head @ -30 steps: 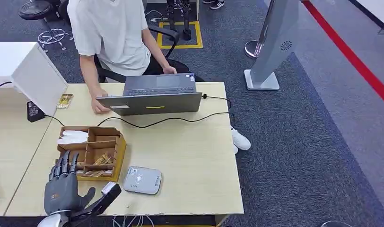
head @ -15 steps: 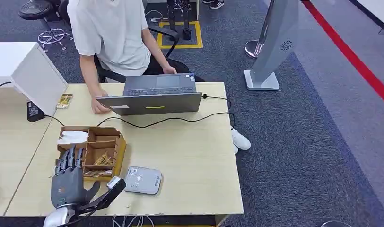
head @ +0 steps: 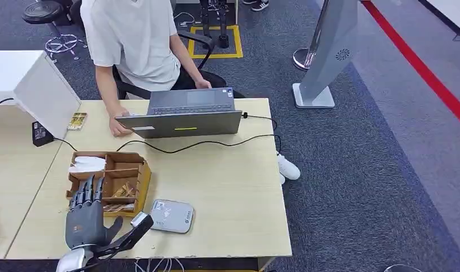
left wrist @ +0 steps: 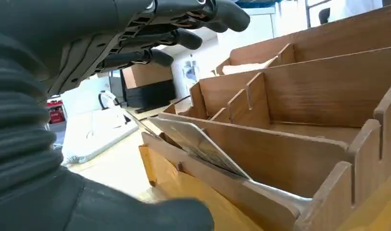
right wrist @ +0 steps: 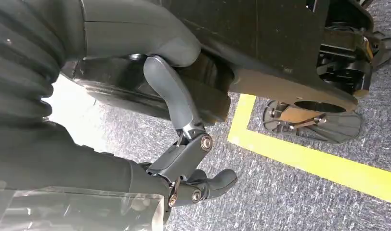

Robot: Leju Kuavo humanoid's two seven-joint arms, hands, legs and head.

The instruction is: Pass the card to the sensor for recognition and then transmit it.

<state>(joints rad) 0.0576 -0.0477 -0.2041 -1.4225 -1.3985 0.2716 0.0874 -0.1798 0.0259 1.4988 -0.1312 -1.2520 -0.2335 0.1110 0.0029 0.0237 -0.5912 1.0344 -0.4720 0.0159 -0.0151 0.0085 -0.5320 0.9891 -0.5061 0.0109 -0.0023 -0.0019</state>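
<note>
Cards [left wrist: 198, 144] lean tilted in the near compartment of the wooden organizer [head: 111, 182], which sits on the surface [head: 228, 192] at about nine o'clock from the grey sensor pad [head: 171, 216]. Judged from the left wrist view, a card is thin, light, stiff and glossy, so likely slippery; it looks best pinched by the raised upper edge that stands clear of the divider, since the lower edge is wedged against the wood. The left hand [head: 89, 218] hovers over the organizer's near edge with fingers straight and spread, thumb out, holding nothing. The right hand [right wrist: 184, 159] hangs by the robot's body above the carpet, fingers curled in loosely around nothing. The sensor pad bears a contactless-wave symbol and small print too fine to read; no legible writing shows on the cards.
</note>
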